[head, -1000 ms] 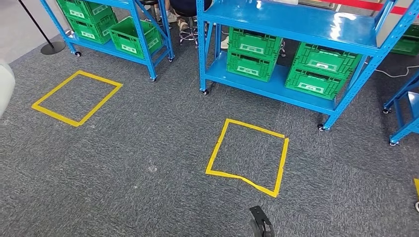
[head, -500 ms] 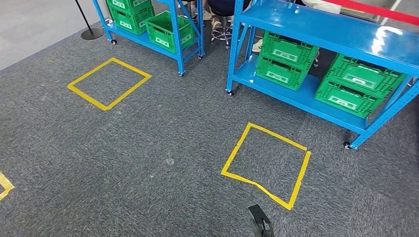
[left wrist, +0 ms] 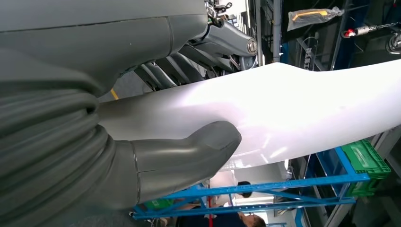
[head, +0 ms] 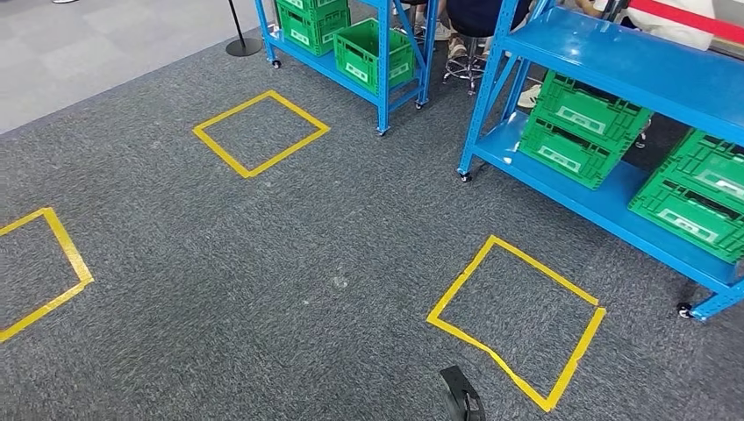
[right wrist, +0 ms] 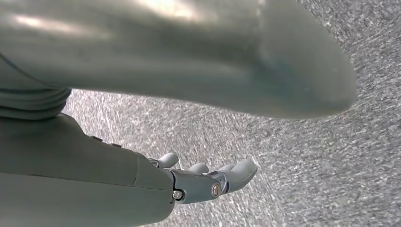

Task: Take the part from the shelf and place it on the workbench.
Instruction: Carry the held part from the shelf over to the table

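Where grey carpet [head: 263, 289] spreads, yellow tape squares [head: 518, 320] front blue shelves [head: 614, 79]

- part [left wrist: 307, 104]: white, glossy, long and gently curved; gripped in left hand [left wrist: 94, 142], thumb [left wrist: 189, 156] pressed on one face, dark fingers [left wrist: 189, 56] on the other; runs out past the hand.
- shelf [head: 614, 66]: blue metal, on castors, standing on grey carpet; lower level loaded with stacked green crates [head: 579, 132]; second blue shelf [head: 383, 88] just beside, also with crates.
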You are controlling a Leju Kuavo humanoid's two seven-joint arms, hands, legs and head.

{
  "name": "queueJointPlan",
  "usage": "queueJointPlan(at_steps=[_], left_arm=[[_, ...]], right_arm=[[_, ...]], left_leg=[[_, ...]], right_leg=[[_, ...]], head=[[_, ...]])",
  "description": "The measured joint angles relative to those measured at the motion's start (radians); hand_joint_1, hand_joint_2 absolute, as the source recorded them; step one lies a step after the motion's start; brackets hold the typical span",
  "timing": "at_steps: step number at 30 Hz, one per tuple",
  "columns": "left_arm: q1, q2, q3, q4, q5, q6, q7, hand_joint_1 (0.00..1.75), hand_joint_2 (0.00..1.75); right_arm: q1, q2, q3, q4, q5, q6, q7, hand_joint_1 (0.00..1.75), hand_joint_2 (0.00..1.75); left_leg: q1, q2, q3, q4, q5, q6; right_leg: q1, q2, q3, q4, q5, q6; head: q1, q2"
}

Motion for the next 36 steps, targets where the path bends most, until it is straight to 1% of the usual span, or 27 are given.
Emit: queueJointPlan(at_steps=[2, 3, 4, 5, 6, 7, 8, 10, 12, 13, 15, 16, 17, 19, 20, 21, 22, 23, 24, 26, 27, 28, 30, 31, 33, 34, 36], left_arm=[[-0.001, 0.007, 0.003, 0.002, 0.002, -0.003, 0.0, 1.75, 1.75], [-0.004, 0.008, 0.004, 0.004, 0.002, -0.004, 0.0, 1.75, 1.75], [-0.006, 0.008, 0.004, 0.007, 0.002, -0.005, 0.0, 1.75, 1.75], [-0.008, 0.007, 0.004, 0.011, 0.002, -0.006, 0.001, 1.75, 1.75], [-0.008, 0.007, 0.004, 0.016, 0.002, -0.006, 0.001, 1.75, 1.75], [-0.008, 0.007, 0.004, 0.021, 0.002, -0.006, 0.001, 1.75, 1.75], [-0.009, 0.007, 0.004, 0.025, 0.002, -0.006, 0.001, 1.75, 1.75], [-0.014, 0.008, 0.004, 0.029, 0.002, -0.006, 0.0, 1.75, 1.75], [-0.02, 0.008, 0.003, 0.03, 0.003, -0.006, -0.001, 1.75, 1.75], [-0.023, 0.009, 0.003, 0.032, 0.004, -0.006, -0.002, 1.75, 1.75], [-0.027, 0.011, 0.003, 0.036, 0.007, -0.006, -0.002, 1.75, 1.75], [-0.03, 0.012, 0.002, 0.038, 0.009, -0.005, -0.003, 1.75, 1.75], [-0.037, 0.012, 0.001, 0.04, 0.01, -0.005, -0.004, 1.75, 1.75], [-0.051, 0.006, -0.002, 0.048, 0.011, -0.004, -0.004, 1.75, 1.75], [-0.056, 0.001, -0.006, 0.053, 0.011, -0.004, -0.004, 1.75, 1.75], [-0.058, -0.004, -0.009, 0.057, 0.011, -0.004, -0.003, 1.75, 1.75], [-0.059, -0.007, -0.012, 0.061, 0.011, -0.004, -0.003, 1.75, 1.75], [-0.061, -0.009, -0.015, 0.065, 0.011, -0.004, -0.003, 1.75, 1.75], [-0.063, -0.011, -0.017, 0.067, 0.011, -0.004, -0.002, 1.75, 1.75], [-0.07, -0.017, -0.02, 0.07, 0.011, -0.004, -0.003, 1.75, 1.75], [-0.075, -0.022, -0.023, 0.071, 0.011, -0.003, -0.003, 1.75, 1.75], [-0.078, -0.027, -0.025, 0.072, 0.011, -0.002, -0.003, 1.75, 1.75], [-0.083, -0.039, -0.031, 0.074, 0.01, 0.002, -0.002, 1.75, 1.75], [-0.084, -0.042, -0.033, 0.075, 0.008, 0.004, -0.001, 1.75, 1.75], [-0.087, -0.049, -0.04, 0.075, 0.004, 0.007, 0.002, 1.75, 1.75], [-0.089, -0.053, -0.043, 0.075, 0.003, 0.008, 0.004, 1.75, 1.75], [-0.091, -0.063, -0.05, 0.077, 0.003, 0.008, 0.008, 1.75, 1.75]], right_arm=[[-0.003, 0.0, 0.0, 0.0, -0.004, -0.001, 0.001, 0.0, 0.0], [-0.002, 0.0, 0.0, 0.0, -0.006, -0.001, 0.001, 0.0, 0.0], [-0.001, 0.0, 0.0, 0.0, -0.007, -0.002, 0.001, 0.0, 0.0], [0.001, 0.0, 0.0, 0.0, -0.007, -0.002, 0.0, 0.0, 0.0], [0.002, 0.0, 0.0, 0.0, -0.008, -0.002, 0.0, 0.0, 0.0], [0.002, 0.0, 0.0, 0.0, -0.007, -0.002, 0.0, 0.0, 0.0], [0.001, 0.0, 0.0, 0.0, -0.006, -0.002, -0.001, 0.0, 0.0], [0.001, 0.0, 0.0, 0.0, -0.005, -0.001, -0.001, 0.0, 0.0], [0.0, -0.001, 0.0, 0.0, -0.004, 0.0, -0.002, 0.0, 0.0], [-0.001, -0.001, 0.0, 0.0, -0.004, 0.001, -0.003, 0.0, 0.0], [-0.003, -0.001, 0.0, 0.0, -0.005, 0.001, -0.005, 0.0, 0.0], [-0.003, -0.001, 0.0, 0.0, -0.006, 0.002, -0.007, 0.0, 0.0], [-0.004, 0.0, 0.0, 0.0, -0.008, 0.003, -0.009, 0.0, 0.0], [-0.002, 0.0, 0.0, 0.0, -0.011, 0.004, -0.01, 0.0, 0.0], [0.0, 0.001, 0.0, 0.0, -0.013, 0.004, -0.01, 0.0, 0.0], [0.001, 0.001, 0.0, 0.0, -0.015, 0.004, -0.008, 0.0, 0.0], [0.002, 0.001, 0.0, 0.0, -0.017, 0.004, -0.007, 0.0, 0.0], [0.003, 0.001, 0.0, 0.0, -0.018, 0.004, -0.006, 0.0, 0.0], [0.002, 0.001, 0.0, 0.0, -0.019, 0.004, -0.006, 0.0, 0.0], [0.002, 0.001, 0.0, 0.0, -0.022, 0.004, -0.006, 0.0, 0.0], [0.002, 0.001, 0.0, 0.0, -0.023, 0.004, -0.006, 0.0, 0.0], [0.002, 0.0, 0.0, 0.0, -0.026, 0.004, -0.005, 0.0, 0.0], [0.0, 0.0, -0.001, 0.0, -0.028, 0.004, -0.003, 0.0, 0.0], [-0.001, 0.0, -0.001, 0.0, -0.029, 0.004, -0.002, 0.0, 0.0], [-0.003, 0.0, -0.002, 0.0, -0.033, 0.002, -0.002, 0.0, 0.0], [-0.001, 0.0, -0.002, 0.0, -0.035, 0.001, -0.001, 0.0, 0.0], [0.004, -0.001, -0.003, 0.0, -0.039, -0.001, 0.002, 0.0, 0.0]], left_leg=[[-0.001, 0.049, -0.023, 0.045, -0.027, -0.007], [-0.002, 0.082, -0.045, 0.098, -0.057, -0.009], [-0.001, 0.105, -0.075, 0.165, -0.092, -0.012], [0.001, 0.116, -0.105, 0.232, -0.121, -0.015], [0.002, 0.121, -0.123, 0.274, -0.134, -0.017], [0.003, 0.124, -0.123, 0.282, -0.129, -0.018], [0.004, 0.128, -0.103, 0.249, -0.107, -0.018], [0.0, 0.161, -0.025, 0.108, -0.051, -0.013], [-0.006, 0.189, 0.027, 0.012, -0.026, 0.0], [-0.009, 0.189, 0.03, 0.001, -0.027, 0.007], [-0.009, 0.163, 0.028, -0.002, -0.021, 0.02], [-0.007, 0.152, 0.028, -0.005, -0.018, 0.026], [-0.005, 0.142, 0.029, -0.007, -0.015, 0.031], [-0.003, 0.121, 0.027, -0.009, -0.012, 0.039], [-0.003, 0.108, 0.026, -0.008, -0.011, 0.04], [-0.004, 0.095, 0.025, -0.008, -0.011, 0.041], [-0.004, 0.081, 0.025, -0.006, -0.011, 0.041], [-0.004, 0.067, 0.025, -0.004, -0.012, 0.041], [-0.003, 0.054, 0.025, -0.002, -0.012, 0.04], [-0.002, 0.03, 0.023, 0.003, -0.014, 0.034], [-0.002, 0.019, 0.021, 0.004, -0.014, 0.028], [-0.001, 0.009, 0.019, 0.002, -0.013, 0.022], [0.001, -0.01, 0.014, -0.003, -0.008, 0.008], [0.001, 0.002, 0.011, 0.0, -0.01, 0.003], [-0.003, 0.058, -0.015, 0.052, -0.041, -0.001], [-0.003, 0.092, -0.041, 0.108, -0.07, -0.002], [-0.001, 0.119, -0.102, 0.236, -0.123, -0.006]], right_leg=[[-0.001, -0.022, 0.003, -0.008, 0.006, -0.016], [0.0, -0.033, 0.004, -0.01, 0.006, -0.02], [0.002, -0.045, 0.003, -0.01, 0.006, -0.023], [0.004, -0.058, 0.003, -0.01, 0.005, -0.025], [0.005, -0.071, 0.002, -0.01, 0.005, -0.025], [0.005, -0.083, 0.002, -0.009, 0.004, -0.025], [0.006, -0.095, 0.003, -0.009, 0.003, -0.024], [0.008, -0.119, 0.007, -0.007, -0.001, -0.019], [0.011, -0.138, 0.01, -0.005, -0.007, -0.009], [0.013, -0.147, 0.012, -0.006, -0.008, -0.004], [0.012, -0.161, 0.013, -0.006, -0.01, 0.007], [0.01, -0.148, 0.011, 0.002, -0.017, 0.013], [0.008, -0.122, 0.0, 0.028, -0.033, 0.018], [0.004, -0.061, -0.054, 0.14, -0.09, 0.027], [0.004, -0.045, -0.09, 0.211, -0.118, 0.029], [0.004, -0.039, -0.12, 0.264, -0.132, 0.03], [0.004, -0.036, -0.134, 0.284, -0.128, 0.03], [0.003, -0.032, -0.128, 0.261, -0.103, 0.028], [0.002, -0.025, -0.102, 0.2, -0.066, 0.026], [-0.002, 0.011, -0.04, 0.061, -0.007, 0.023], [-0.002, 0.022, -0.021, 0.02, 0.005, 0.021], [-0.001, 0.026, -0.014, 0.004, 0.005, 0.018], [0.003, 0.003, -0.009, -0.002, 0.008, 0.007], [0.003, -0.007, -0.005, -0.008, 0.011, -0.001], [0.001, -0.029, 0.002, -0.018, 0.017, -0.015], [0.003, -0.039, 0.004, -0.02, 0.017, -0.019], [0.005, -0.063, 0.005, -0.019, 0.015, -0.023]], head=[[-0.005, 0.0], [-0.008, 0.0], [-0.01, 0.0], [-0.011, 0.0], [-0.011, 0.0], [-0.011, 0.0], [-0.011, 0.0], [-0.011, 0.0], [-0.009, 0.0], [-0.008, 0.0], [-0.006, 0.0], [-0.006, 0.0], [-0.005, 0.0], [-0.001, 0.0], [0.001, 0.0], [0.002, 0.0], [0.002, 0.0], [0.002, 0.0], [0.002, 0.0], [0.003, 0.0], [0.003, 0.0], [0.002, 0.0], [0.003, 0.0], [0.002, 0.0], [-0.003, 0.0], [-0.006, 0.0], [-0.008, 0.0]])
